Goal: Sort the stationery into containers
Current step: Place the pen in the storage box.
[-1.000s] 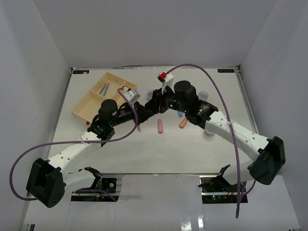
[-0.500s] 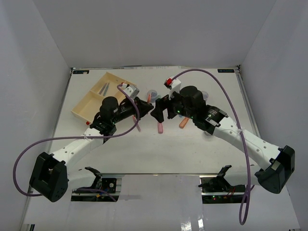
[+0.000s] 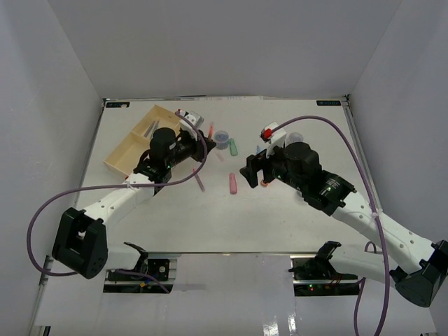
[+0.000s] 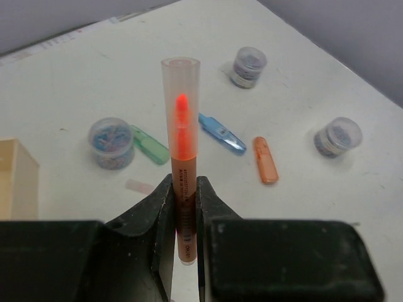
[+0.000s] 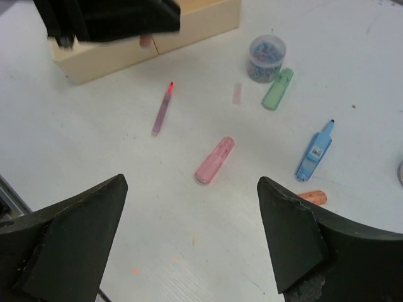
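Tray [image 3: 126,150], pale cream with low walls and several compartments, sits at the far left of the table [image 3: 210,224], and two thin grey pens [image 3: 150,128] lie in its far compartment. Just right of it the left gripper [image 4: 182,189] hangs above the table, fingers clamped on an orange pen [image 4: 181,107] whose clear-capped end points away from the wrist. Over the middle of the table the right gripper [image 5: 190,189] hovers with jaws spread wide and nothing between them. Three jars stand well apart: the near jar [image 4: 110,141] right of the tray, the far jar [image 4: 249,66] beyond it, and the right jar [image 4: 338,135] off to the side. Four markers lie flat. The green marker [image 4: 150,145] is just beside the near jar, the blue marker [image 4: 221,133] is near the orange marker [image 4: 265,160], and the pink marker [image 5: 214,160] lies just ahead of the right gripper. A pink pen [image 5: 162,110] lies between that marker and the tray. A small pale slip [image 5: 237,92], too small to identify, rests near the green marker.
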`<action>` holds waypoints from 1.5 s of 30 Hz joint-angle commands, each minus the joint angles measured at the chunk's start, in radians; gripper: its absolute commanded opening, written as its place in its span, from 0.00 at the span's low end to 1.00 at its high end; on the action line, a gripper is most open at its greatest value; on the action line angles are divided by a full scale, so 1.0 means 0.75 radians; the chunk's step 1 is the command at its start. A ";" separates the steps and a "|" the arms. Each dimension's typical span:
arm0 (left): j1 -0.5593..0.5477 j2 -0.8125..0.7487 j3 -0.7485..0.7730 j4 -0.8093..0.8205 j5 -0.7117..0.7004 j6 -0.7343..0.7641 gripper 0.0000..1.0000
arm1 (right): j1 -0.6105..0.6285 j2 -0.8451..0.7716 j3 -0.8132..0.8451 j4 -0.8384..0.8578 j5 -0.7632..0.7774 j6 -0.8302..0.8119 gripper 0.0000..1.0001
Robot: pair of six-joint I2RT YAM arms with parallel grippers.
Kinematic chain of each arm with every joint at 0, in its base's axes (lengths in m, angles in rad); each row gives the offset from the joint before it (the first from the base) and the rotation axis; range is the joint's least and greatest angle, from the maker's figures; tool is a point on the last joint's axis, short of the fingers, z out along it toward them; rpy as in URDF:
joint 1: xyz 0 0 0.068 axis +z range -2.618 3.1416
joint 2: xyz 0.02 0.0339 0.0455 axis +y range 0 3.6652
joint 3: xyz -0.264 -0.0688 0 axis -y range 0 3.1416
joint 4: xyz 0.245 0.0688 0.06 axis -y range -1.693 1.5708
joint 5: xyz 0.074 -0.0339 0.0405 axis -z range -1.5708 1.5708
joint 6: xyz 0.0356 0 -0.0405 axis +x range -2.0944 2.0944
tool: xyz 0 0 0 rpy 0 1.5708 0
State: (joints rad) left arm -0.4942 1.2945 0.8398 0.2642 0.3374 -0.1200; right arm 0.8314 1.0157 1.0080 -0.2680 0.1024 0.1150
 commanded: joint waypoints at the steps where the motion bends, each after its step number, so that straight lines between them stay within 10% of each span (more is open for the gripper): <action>1: 0.106 0.059 0.132 -0.141 -0.051 0.070 0.00 | -0.004 -0.053 -0.061 0.014 0.052 -0.055 0.90; 11: 0.407 0.427 0.614 -0.628 -0.151 0.190 0.00 | -0.012 -0.064 -0.221 0.026 -0.040 -0.027 0.90; 29: 0.618 0.976 1.122 -0.794 -0.237 0.501 0.08 | -0.023 0.059 -0.240 0.026 -0.122 -0.092 0.90; 45: 0.634 1.088 1.200 -0.810 -0.243 0.504 0.49 | -0.031 0.080 -0.233 0.020 -0.177 -0.094 0.90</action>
State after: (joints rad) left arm -0.0227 2.1269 1.6894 -0.3450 0.1486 0.2596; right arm 0.8116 1.0821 0.8158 -0.2829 -0.0170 0.0505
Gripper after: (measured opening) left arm 0.487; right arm 0.901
